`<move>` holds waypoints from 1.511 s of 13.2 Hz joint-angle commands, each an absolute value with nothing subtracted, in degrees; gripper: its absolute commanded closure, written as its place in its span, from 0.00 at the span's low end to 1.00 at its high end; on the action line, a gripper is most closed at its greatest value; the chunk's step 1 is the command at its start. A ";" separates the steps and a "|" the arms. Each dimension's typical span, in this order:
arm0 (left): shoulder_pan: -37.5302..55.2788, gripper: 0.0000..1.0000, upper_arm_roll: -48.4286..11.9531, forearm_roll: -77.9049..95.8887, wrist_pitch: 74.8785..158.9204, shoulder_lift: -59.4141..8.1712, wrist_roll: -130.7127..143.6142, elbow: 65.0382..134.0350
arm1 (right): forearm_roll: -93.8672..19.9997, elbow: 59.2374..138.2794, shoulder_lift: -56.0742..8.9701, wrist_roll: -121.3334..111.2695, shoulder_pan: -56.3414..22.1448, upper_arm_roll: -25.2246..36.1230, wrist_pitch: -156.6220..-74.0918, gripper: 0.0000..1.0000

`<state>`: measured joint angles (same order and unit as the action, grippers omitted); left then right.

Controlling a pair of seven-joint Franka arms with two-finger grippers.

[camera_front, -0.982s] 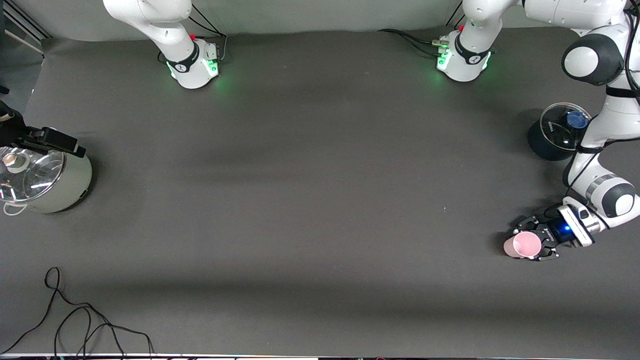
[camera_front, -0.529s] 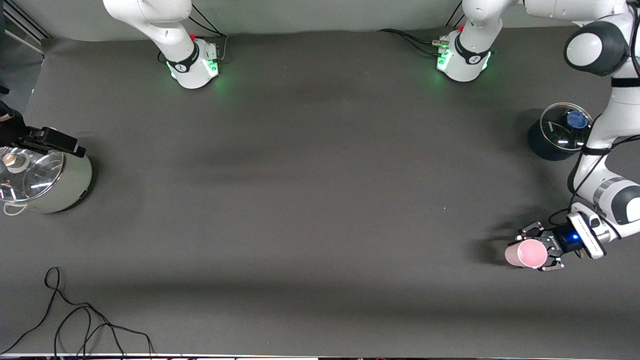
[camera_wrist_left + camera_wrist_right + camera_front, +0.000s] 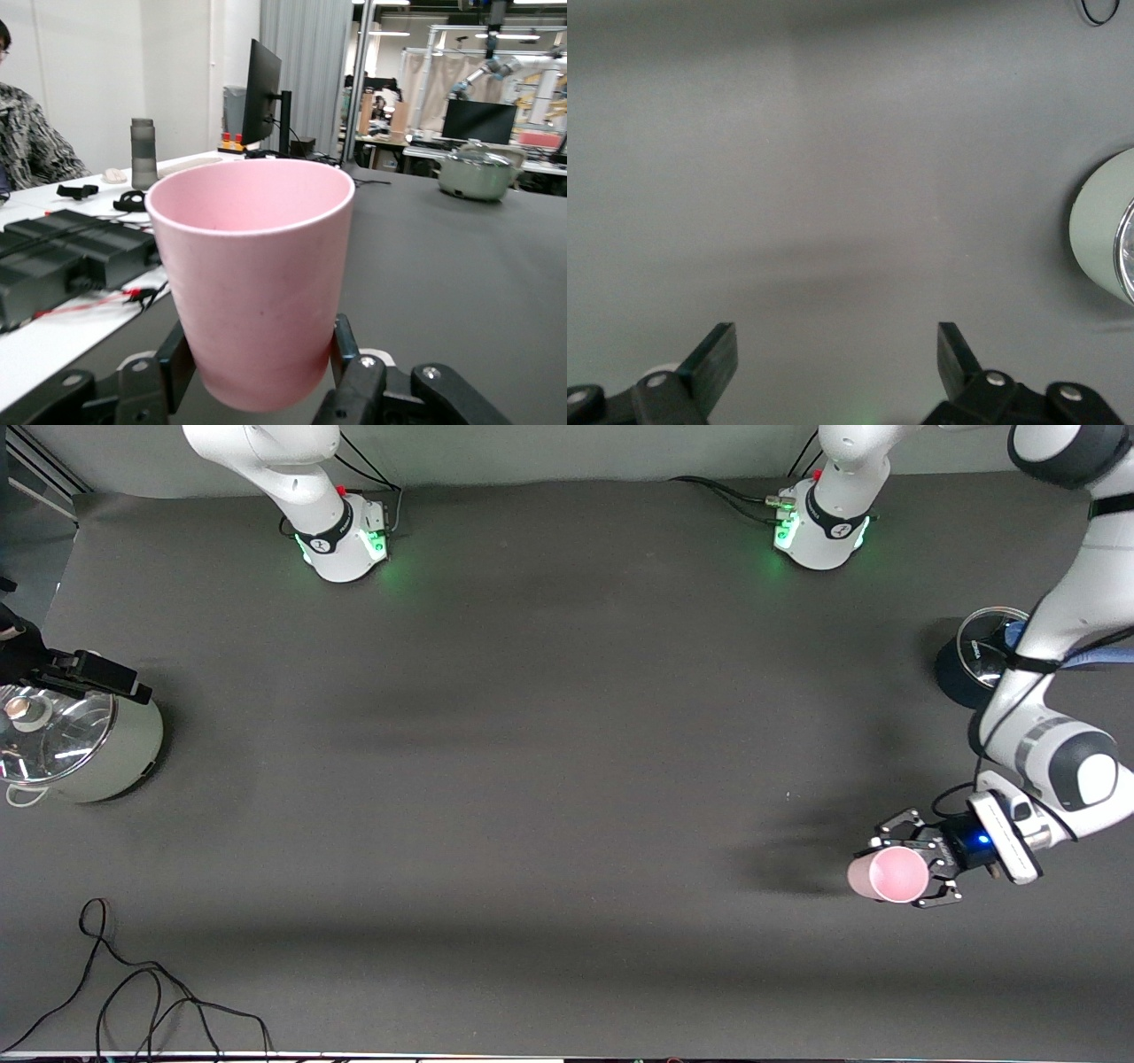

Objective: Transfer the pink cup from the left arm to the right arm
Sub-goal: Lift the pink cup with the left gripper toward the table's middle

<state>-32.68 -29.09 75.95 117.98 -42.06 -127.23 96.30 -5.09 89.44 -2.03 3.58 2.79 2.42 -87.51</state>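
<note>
Front view: the left gripper (image 3: 917, 865) is clamped round the pink cup (image 3: 890, 874), holding it upright in the air over the table's (image 3: 549, 762) left-arm end. The right gripper (image 3: 837, 359) hangs spread wide over bare table beside the pale green pot (image 3: 84, 740).

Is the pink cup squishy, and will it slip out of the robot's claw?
Probably stiff: the pink cup keeps its round rim while the left end effector is shut on it. Its smooth, tapered sides might let it slip. It looks empty, so likely light.
</note>
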 commanded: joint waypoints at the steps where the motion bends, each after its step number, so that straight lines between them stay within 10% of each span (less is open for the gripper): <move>1: -33.31 0.78 -35.83 82.07 126.97 -32.88 -127.26 107.21 | -5.19 88.86 -2.11 2.55 2.81 2.64 -86.84 0.00; 11: -30.51 0.77 -66.69 98.33 158.44 -30.67 -127.18 110.66 | -5.27 88.77 -2.11 0.18 2.99 4.22 -86.75 0.00; 20: -16.70 0.75 -68.29 104.50 174.81 -30.24 -124.54 104.68 | -12.73 86.58 -2.55 8.16 1.50 3.17 -86.75 0.00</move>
